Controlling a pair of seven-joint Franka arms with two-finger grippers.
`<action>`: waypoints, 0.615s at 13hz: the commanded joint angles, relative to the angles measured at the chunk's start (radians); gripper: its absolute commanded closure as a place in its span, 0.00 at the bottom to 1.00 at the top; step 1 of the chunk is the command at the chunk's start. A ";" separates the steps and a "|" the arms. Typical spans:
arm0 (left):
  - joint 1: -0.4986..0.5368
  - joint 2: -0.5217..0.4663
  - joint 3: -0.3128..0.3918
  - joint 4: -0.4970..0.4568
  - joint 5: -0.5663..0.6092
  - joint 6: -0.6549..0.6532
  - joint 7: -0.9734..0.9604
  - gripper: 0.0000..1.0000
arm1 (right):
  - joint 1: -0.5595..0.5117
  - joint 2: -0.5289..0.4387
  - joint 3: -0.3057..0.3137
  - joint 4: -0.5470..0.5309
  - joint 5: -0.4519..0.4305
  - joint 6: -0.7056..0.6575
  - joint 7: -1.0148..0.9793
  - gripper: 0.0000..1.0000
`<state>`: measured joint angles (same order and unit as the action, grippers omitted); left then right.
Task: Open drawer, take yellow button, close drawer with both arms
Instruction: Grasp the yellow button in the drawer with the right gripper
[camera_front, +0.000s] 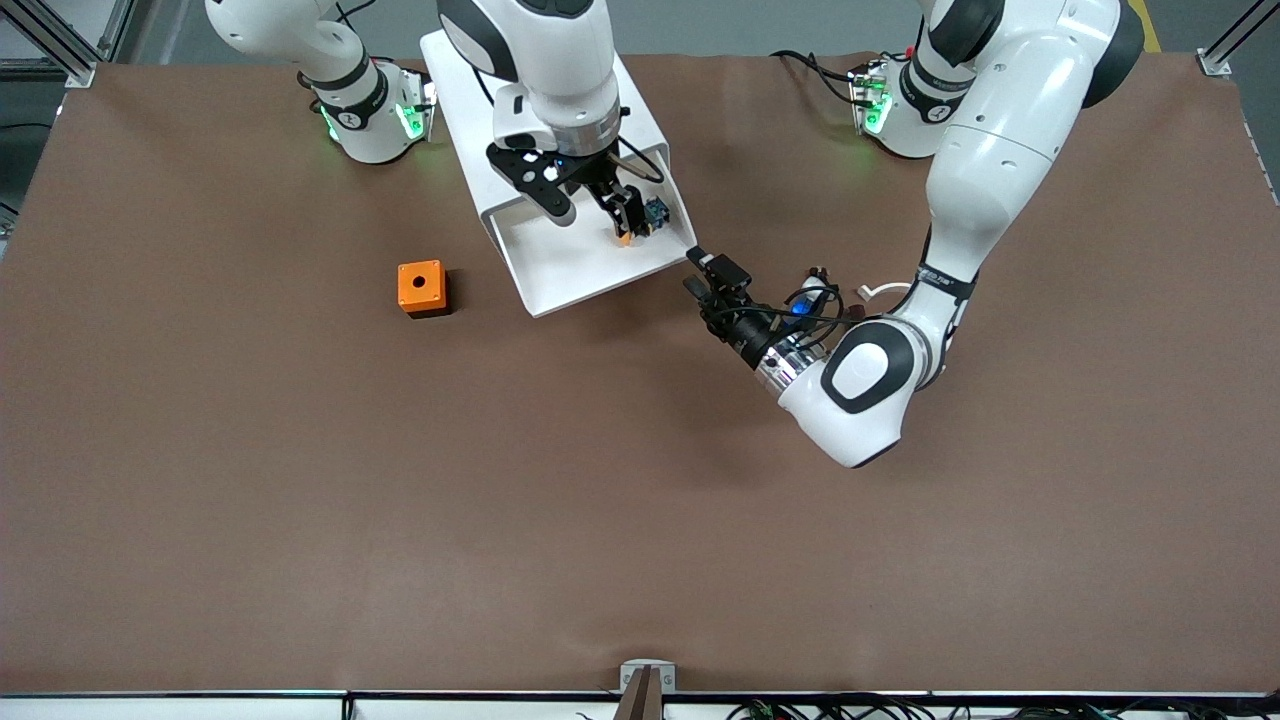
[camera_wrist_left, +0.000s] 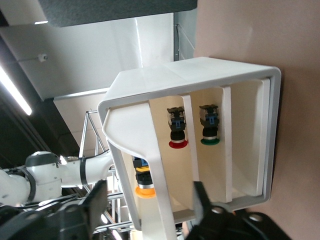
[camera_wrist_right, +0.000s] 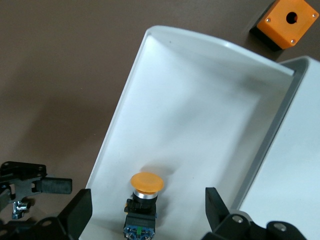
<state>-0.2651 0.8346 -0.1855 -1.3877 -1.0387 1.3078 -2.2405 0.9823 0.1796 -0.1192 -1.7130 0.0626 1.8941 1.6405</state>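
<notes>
Left claw (camera_front: 700, 272), lower right of drawer (camera_front: 590, 262), spread beside its corner; my right claw (camera_front: 628, 222) spread astride button (camera_front: 640, 222), ready to grasp.

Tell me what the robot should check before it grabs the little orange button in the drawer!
1. Drawer pulled out far enough: ok, its tray is open under the right arm.
2. Button in plain sight: ok, it lies in the drawer, orange cap showing.
3. Right end effector lined up: ok, the button sits between its two fingers.
4. Right fingers open wide enough: ok, one finger shows on each side of the button, not touching it.
5. Left end effector out of the way: ok, it is beside the drawer's corner toward the left arm's end, outside the tray.
6. Button gripped: not ok, not yet.
</notes>
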 joint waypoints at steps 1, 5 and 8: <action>0.009 0.001 0.006 0.024 -0.009 -0.013 0.172 0.00 | 0.033 0.034 -0.011 -0.002 -0.004 0.039 0.077 0.00; -0.002 -0.003 0.046 0.064 0.071 0.022 0.609 0.00 | 0.071 0.077 -0.011 0.003 -0.004 0.092 0.123 0.00; -0.009 -0.011 0.047 0.114 0.182 0.120 0.835 0.00 | 0.088 0.100 -0.011 0.004 -0.004 0.114 0.148 0.01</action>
<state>-0.2583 0.8344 -0.1484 -1.3179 -0.9205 1.3933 -1.5180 1.0491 0.2667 -0.1194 -1.7144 0.0626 1.9940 1.7545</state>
